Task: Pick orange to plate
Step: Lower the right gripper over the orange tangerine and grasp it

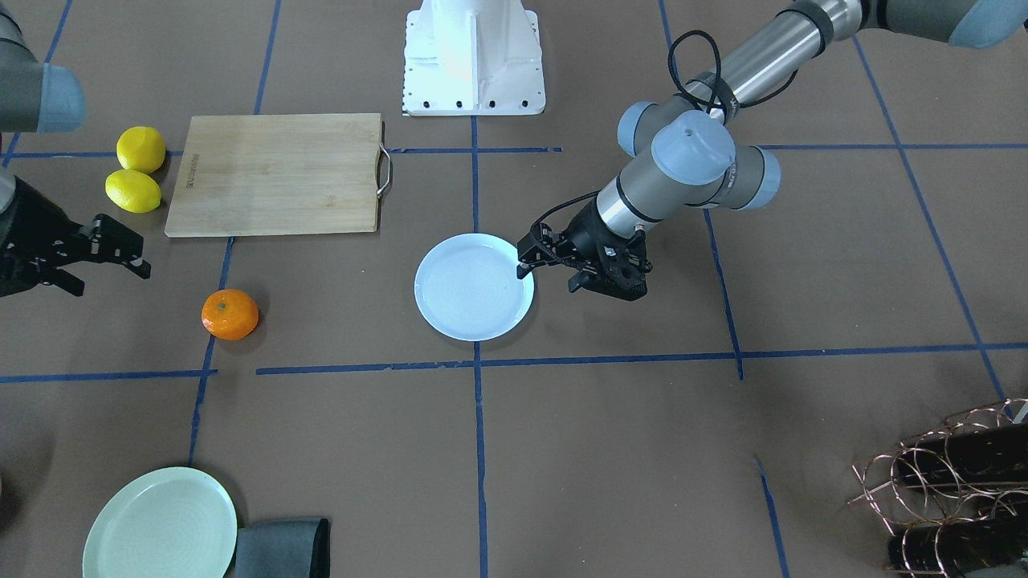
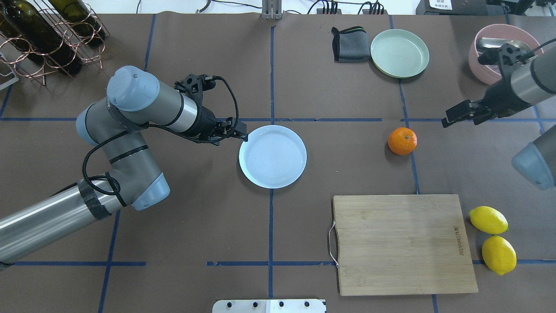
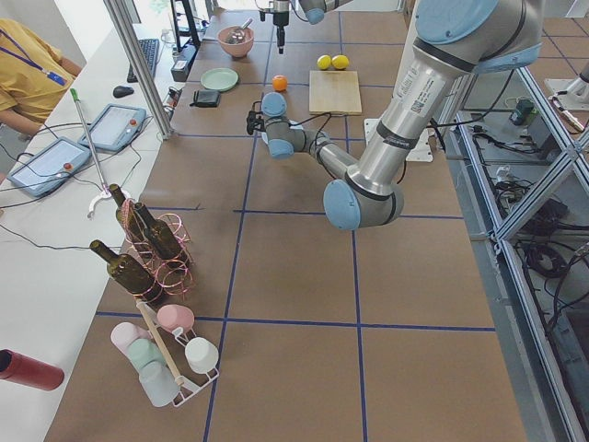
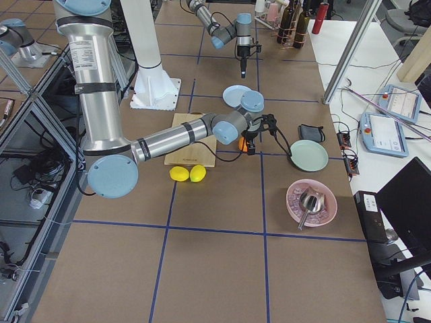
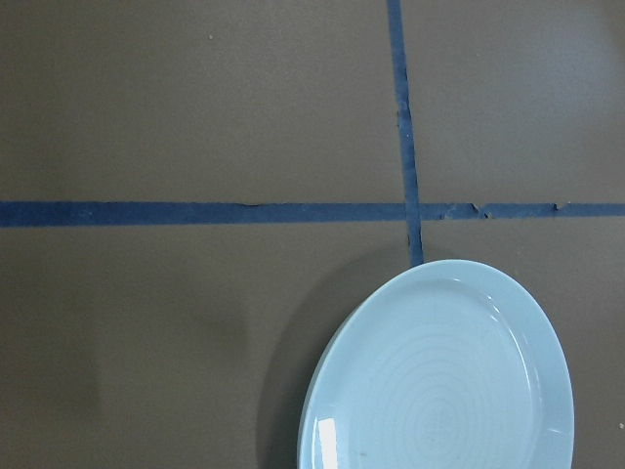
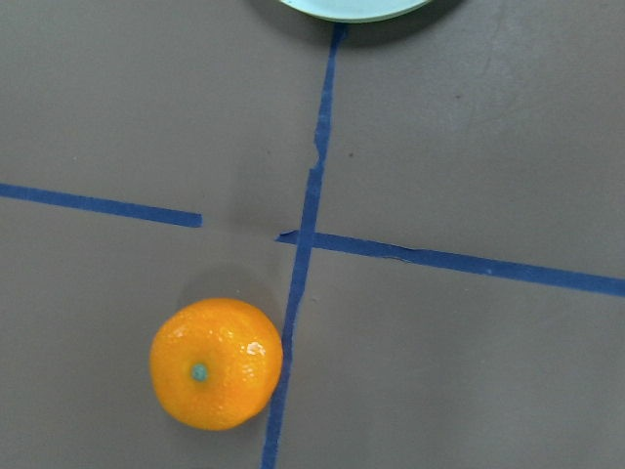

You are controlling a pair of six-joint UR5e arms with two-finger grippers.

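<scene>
The orange [image 2: 402, 141] lies alone on the brown table, well to the right of the pale bluish-white plate [image 2: 273, 156], which is empty. My left gripper [image 1: 550, 275] hangs at the plate's [image 1: 474, 286] rim, open and holding nothing. My right gripper [image 1: 108, 279] hovers open a short way from the orange [image 1: 230, 314], toward the table's end, also holding nothing. In the right wrist view the orange [image 6: 216, 363] sits low and left beside a blue tape line. The left wrist view shows the plate [image 5: 439, 381] at the lower right. No fingers appear in either wrist view.
A wooden cutting board [image 2: 399, 243] with two yellow lemons [image 2: 488, 220] beside it lies on the robot's side of the orange. Beyond it are a pale green plate [image 2: 399, 53], a grey cloth [image 2: 349, 43] and a pink bowl [image 2: 482, 56]. A wine rack [image 2: 47, 34] stands far left.
</scene>
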